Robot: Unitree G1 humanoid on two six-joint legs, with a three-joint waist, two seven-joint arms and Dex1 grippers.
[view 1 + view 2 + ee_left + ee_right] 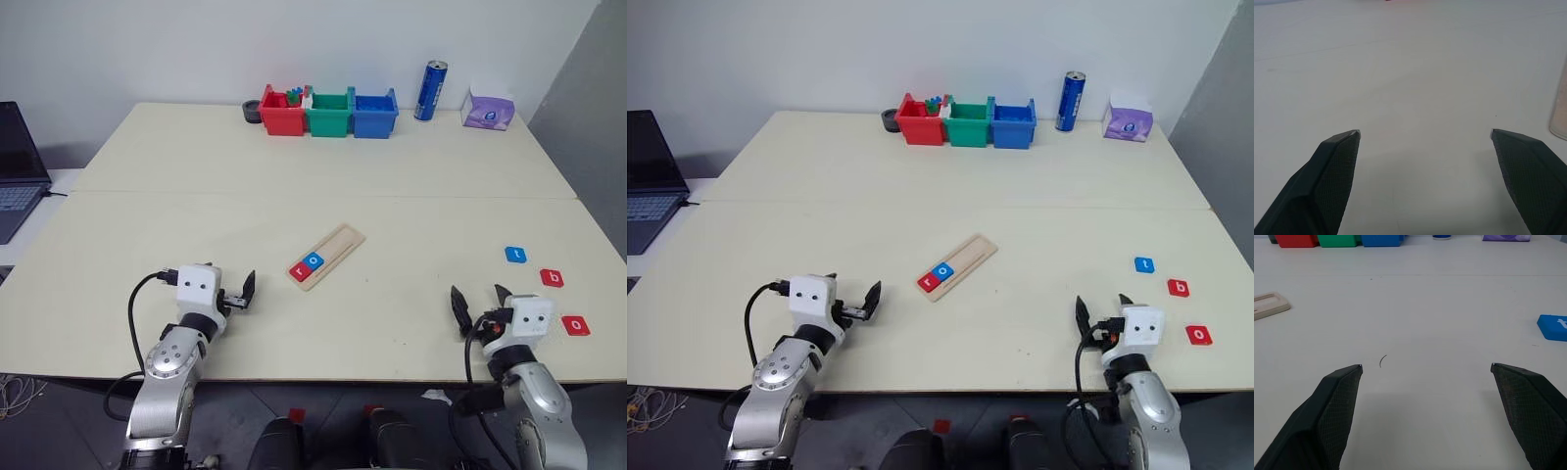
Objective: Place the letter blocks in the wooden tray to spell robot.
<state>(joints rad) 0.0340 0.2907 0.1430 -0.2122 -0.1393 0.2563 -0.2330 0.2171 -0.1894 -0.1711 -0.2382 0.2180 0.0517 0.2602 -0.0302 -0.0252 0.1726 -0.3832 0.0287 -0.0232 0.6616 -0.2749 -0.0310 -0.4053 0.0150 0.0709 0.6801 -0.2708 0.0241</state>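
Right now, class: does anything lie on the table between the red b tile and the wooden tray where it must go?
Nothing visible does: only bare table lies between the red b tile and the wooden tray.

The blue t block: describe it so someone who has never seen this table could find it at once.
Start at the pale table and look to its right side, ahead of the right gripper, where three loose tiles lie. The blue t block is the farthest of them; the b block and the o block are red.
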